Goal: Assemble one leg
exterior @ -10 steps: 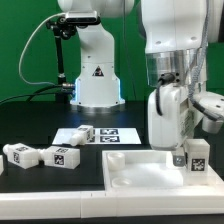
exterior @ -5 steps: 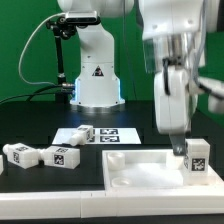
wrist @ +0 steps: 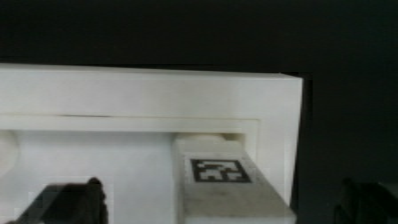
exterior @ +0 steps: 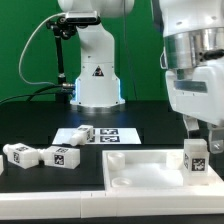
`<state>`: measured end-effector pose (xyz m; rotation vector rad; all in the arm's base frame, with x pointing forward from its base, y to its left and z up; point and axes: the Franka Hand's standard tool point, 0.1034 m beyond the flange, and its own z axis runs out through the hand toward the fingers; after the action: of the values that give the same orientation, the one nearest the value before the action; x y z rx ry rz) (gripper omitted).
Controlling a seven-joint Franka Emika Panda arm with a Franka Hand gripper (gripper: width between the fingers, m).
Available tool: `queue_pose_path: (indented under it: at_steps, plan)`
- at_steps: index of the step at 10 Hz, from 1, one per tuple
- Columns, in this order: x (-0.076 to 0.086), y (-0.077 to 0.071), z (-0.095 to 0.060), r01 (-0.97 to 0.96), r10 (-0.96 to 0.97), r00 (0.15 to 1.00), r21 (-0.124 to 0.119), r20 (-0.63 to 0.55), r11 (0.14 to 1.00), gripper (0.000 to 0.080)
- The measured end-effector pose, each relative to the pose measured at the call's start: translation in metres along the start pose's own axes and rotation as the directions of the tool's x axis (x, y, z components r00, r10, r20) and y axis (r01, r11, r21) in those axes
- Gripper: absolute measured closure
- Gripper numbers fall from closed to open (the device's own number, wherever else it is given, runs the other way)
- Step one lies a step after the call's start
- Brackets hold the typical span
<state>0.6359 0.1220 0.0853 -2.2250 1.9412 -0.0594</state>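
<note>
A leg (exterior: 197, 157), a small white block with a black-and-white tag, stands upright in the corner of the large flat white square piece (exterior: 140, 170) on the exterior view's right. My gripper (exterior: 201, 130) hangs just above the leg, open and empty. In the wrist view the leg (wrist: 221, 172) lies between my two dark fingertips (wrist: 68, 200), which stand wide apart and do not touch it. The raised rim of the square piece (wrist: 143, 85) runs across that view.
Two more legs (exterior: 20, 153) (exterior: 62, 156) lie on the black table at the exterior view's left. Another leg (exterior: 80, 133) rests on the marker board (exterior: 120, 134) behind the square piece. The robot base (exterior: 97, 70) stands at the back.
My gripper has risen from beside the leg and shifted toward the exterior view's right. The leg stays upright in the corner of the square piece.
</note>
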Motion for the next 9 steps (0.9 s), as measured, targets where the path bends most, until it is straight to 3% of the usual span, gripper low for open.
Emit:
queue_pose_path:
  at_steps: [3, 5, 9]
  plan:
    - [0.001, 0.001, 0.001, 0.196, -0.196, 0.981, -0.003, -0.003, 0.981, 0.0151]
    - [0.006, 0.003, 0.01, 0.608, -0.608, 0.794, -0.022, -0.011, 0.794, 0.0151]
    - [0.011, 0.002, 0.011, 0.792, -0.793, 0.61, -0.043, 0.004, 0.609, 0.0151]
